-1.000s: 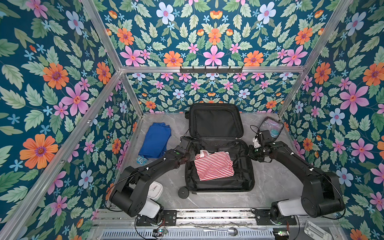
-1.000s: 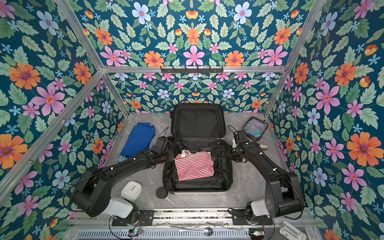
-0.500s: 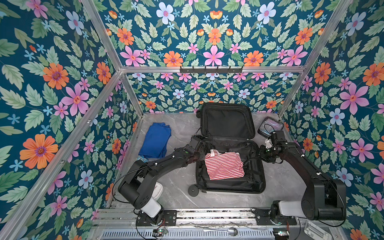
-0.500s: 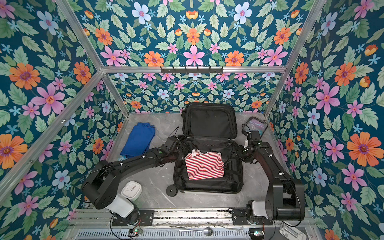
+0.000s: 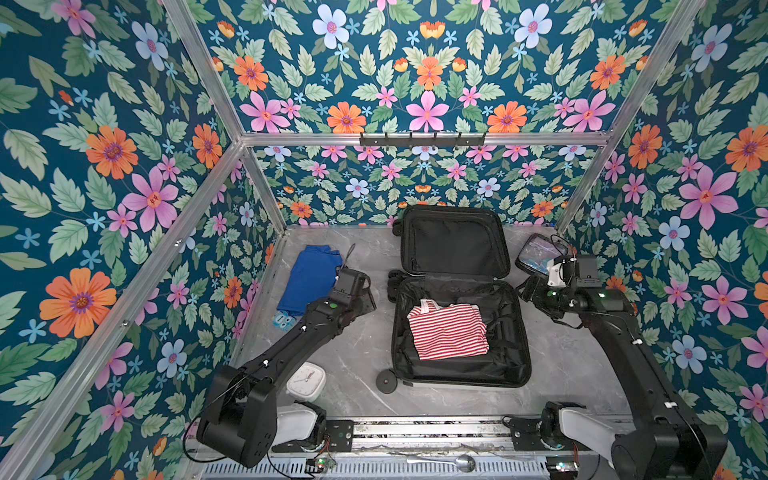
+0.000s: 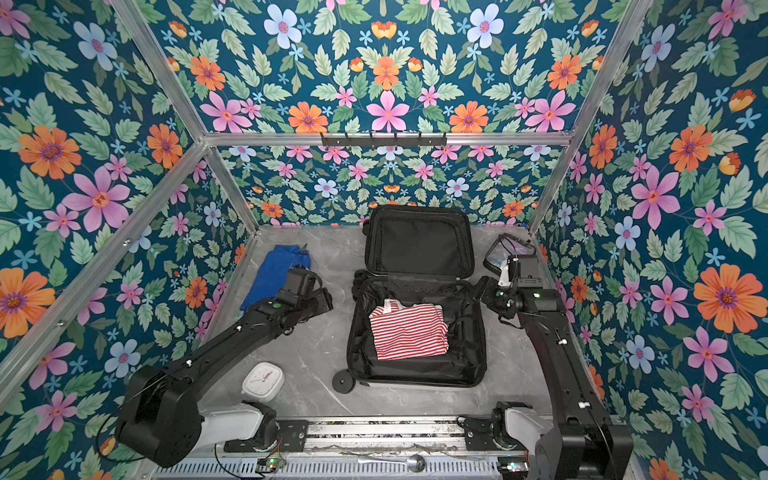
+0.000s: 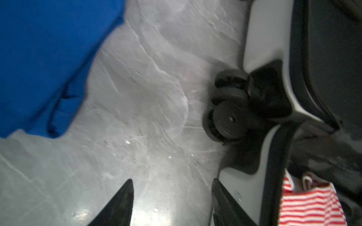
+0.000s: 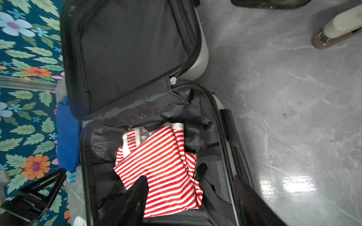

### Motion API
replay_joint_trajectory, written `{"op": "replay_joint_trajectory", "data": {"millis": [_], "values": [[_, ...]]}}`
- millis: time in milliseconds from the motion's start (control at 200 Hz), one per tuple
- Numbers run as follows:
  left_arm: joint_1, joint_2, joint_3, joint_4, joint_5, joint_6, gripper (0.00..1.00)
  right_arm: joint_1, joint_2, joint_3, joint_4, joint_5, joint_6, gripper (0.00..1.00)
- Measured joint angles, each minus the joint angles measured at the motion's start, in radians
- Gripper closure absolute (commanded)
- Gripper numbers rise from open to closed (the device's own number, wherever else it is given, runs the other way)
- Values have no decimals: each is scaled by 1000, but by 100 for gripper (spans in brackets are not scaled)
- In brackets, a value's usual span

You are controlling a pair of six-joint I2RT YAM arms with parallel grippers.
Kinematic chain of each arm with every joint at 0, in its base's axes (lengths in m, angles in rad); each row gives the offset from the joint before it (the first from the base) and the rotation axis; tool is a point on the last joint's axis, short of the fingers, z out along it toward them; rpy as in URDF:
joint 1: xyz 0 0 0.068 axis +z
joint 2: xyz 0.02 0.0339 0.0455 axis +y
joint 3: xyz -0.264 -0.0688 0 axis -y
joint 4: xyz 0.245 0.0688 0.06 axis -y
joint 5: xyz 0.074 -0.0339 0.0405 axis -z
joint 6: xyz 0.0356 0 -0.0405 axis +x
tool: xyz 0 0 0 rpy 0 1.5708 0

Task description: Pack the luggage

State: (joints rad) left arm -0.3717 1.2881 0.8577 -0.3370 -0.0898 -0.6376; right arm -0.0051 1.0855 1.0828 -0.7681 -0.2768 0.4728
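In both top views the luggage (image 5: 455, 243) lies open in the middle of the grey counter (image 5: 357, 353). Its lid is toward the back wall and its base toward the front, and a red-and-white striped top (image 5: 446, 330) sits in the base. The left tool (image 5: 368, 301) is just off the luggage's left side, level with the hinge, and doesn't look to be touching it. The right tool (image 5: 527, 291) is close beside the right side at about the same level. A blue garment (image 5: 309, 278) lies behind the left tool. A clear pouch (image 5: 538, 255) sits in the back right corner behind the right arm. A white clock (image 5: 305, 378) stands near the front, by the left arm.

From the left wrist, the left tool's two dark fingers (image 7: 121, 203) stand spread apart with only bare counter between them, holding nothing. One finger runs alongside the luggage's white shell. The black wheels (image 7: 228, 115) lie just ahead of it, and the blue cloth is off to the other side.

From the right wrist, the right tool is also spread wide and empty, and the open base lies directly beneath it. One finger shows over the striped top and the other over the zipper rim. Whether either finger touches anything, I can't tell.
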Motion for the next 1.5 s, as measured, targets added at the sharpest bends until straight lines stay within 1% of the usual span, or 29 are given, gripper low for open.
{"op": "replay_joint_trajectory", "data": {"millis": [65, 155, 195, 245, 355, 475, 620, 745, 945, 1120, 1360, 1500], "values": [[61, 14, 24, 3, -18, 15, 37, 43, -31, 29, -19, 3, 6, 30], [132, 64, 57, 21, -22, 37, 38, 143, -55, 61, -28, 23, 22, 30], [162, 91, 71, 29, -21, 39, 38, 200, -58, 69, -28, 26, 29, 30], [204, 129, 88, 40, -24, 42, 38, 287, -54, 79, -31, 61, 48, 30], [282, 208, 127, 69, -30, 47, 42, 472, -15, 95, -30, 110, 64, 29], [312, 287, 172, 88, -45, 63, 43, 621, 62, 104, -3, 162, 97, 30], [325, 387, 225, 112, -50, 64, 46, 731, 159, 137, 25, 187, 122, 30], [340, 444, 233, 120, -48, 64, 47, 766, 208, 162, 58, 196, 125, 31], [352, 510, 195, 147, -11, 60, 53, 769, 208, 165, 71, 205, 126, 30], [337, 513, 140, 225, 12, 59, 54, 770, 205, 166, 77, 210, 128, 31], [236, 461, 32, 338, 25, 27, 55, 770, 214, 182, 78, 254, 129, 30], [149, 422, -37, 397, 26, -21, 54, 770, 214, 189, 77, 274, 129, 29]]}}
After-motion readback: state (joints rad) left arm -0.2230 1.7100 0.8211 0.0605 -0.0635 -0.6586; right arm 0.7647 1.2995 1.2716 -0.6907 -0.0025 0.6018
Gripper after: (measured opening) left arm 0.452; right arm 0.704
